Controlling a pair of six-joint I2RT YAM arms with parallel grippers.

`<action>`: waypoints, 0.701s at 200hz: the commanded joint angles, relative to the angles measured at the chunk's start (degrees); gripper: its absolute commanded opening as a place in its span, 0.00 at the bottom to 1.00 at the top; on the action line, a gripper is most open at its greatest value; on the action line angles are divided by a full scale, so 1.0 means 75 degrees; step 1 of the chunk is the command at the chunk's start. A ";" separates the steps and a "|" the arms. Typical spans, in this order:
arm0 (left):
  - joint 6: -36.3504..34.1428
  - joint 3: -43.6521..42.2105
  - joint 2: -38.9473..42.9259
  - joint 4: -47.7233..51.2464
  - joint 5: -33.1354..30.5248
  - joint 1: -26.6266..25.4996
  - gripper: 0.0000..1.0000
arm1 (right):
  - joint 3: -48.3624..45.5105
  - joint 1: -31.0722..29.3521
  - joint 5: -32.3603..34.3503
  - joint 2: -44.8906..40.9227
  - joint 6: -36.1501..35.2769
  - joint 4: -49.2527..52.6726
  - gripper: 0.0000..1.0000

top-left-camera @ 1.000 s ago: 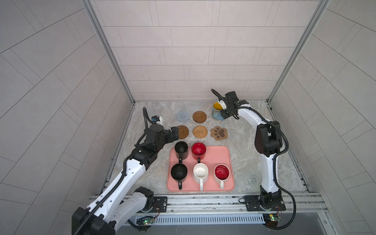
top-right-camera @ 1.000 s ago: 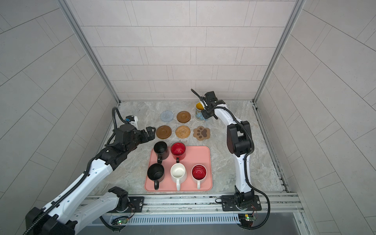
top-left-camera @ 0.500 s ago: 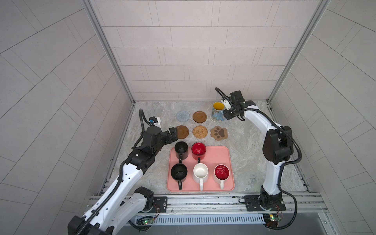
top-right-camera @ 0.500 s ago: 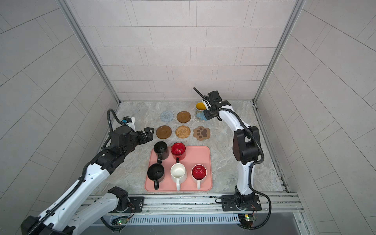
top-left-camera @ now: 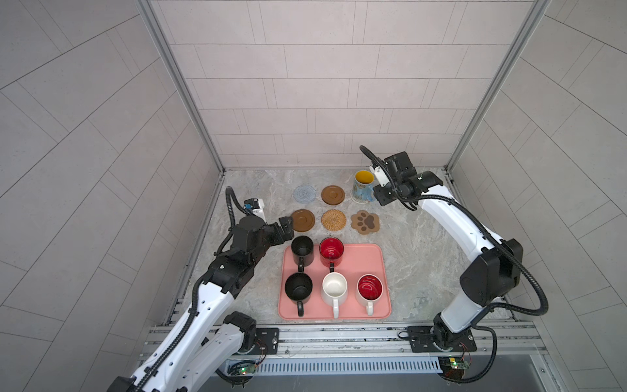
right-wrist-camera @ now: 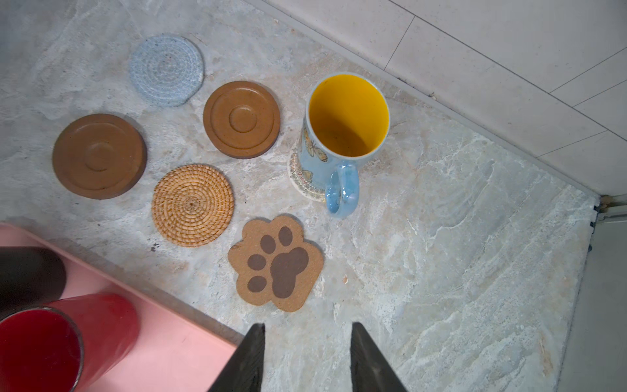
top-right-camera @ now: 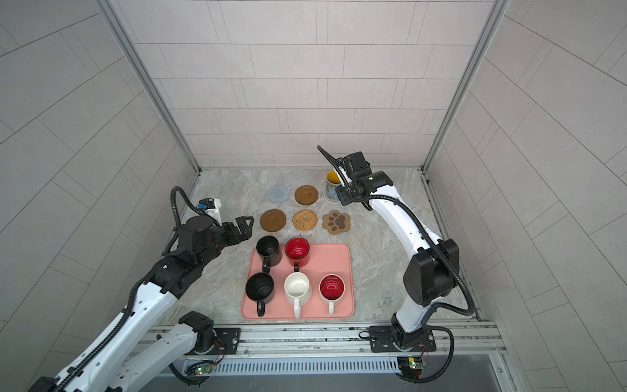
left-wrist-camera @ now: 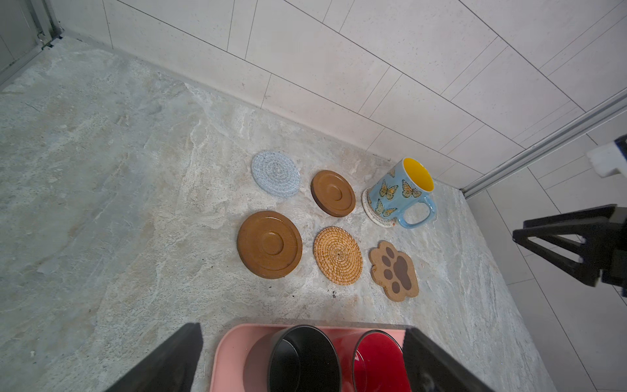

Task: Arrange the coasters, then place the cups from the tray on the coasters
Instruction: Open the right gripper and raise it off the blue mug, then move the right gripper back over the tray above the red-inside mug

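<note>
Backing off the handle, the right pincer (right-wrist-camera: 305, 331) now hangs just near of the light blue mug (right-wrist-camera: 346, 118), jaws partway apart and empty. That mug stands upright on the whitish coaster (right-wrist-camera: 302, 186) at the counter's (top-left-camera: 424, 271) far right. Five other coasters lie bare to its left and near side. Five cups wait on the tray (top-left-camera: 366, 261). Spread wide and empty, the left pincer (top-right-camera: 245, 226) hovers just left of the far-left black mug (top-left-camera: 302, 249). One placement looks finished. Next, that mug needs lifting clear of its red neighbour onto the brown disc (top-left-camera: 302, 220).
</note>
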State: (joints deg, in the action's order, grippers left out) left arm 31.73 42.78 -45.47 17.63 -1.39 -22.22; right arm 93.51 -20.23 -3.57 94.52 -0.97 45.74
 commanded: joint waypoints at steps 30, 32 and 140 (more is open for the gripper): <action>0.0193 -0.0211 0.0084 0.0009 -0.0005 -0.0029 1.00 | -0.0924 -0.1224 0.0548 -0.1020 0.1677 0.0652 0.44; 0.0198 -0.0224 0.0077 -0.0017 0.0003 -0.0021 1.00 | -0.0943 -0.1304 0.0600 -0.1022 0.1763 0.0670 0.44; 0.0296 -0.0326 0.0087 -0.0114 0.0184 -0.0026 1.00 | -0.1656 -0.3844 0.1369 -0.0895 0.7393 0.1002 0.44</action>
State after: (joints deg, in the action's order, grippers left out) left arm 33.71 40.75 -45.41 17.39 -0.05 -22.22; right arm 82.02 -47.37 5.23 87.74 43.05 52.84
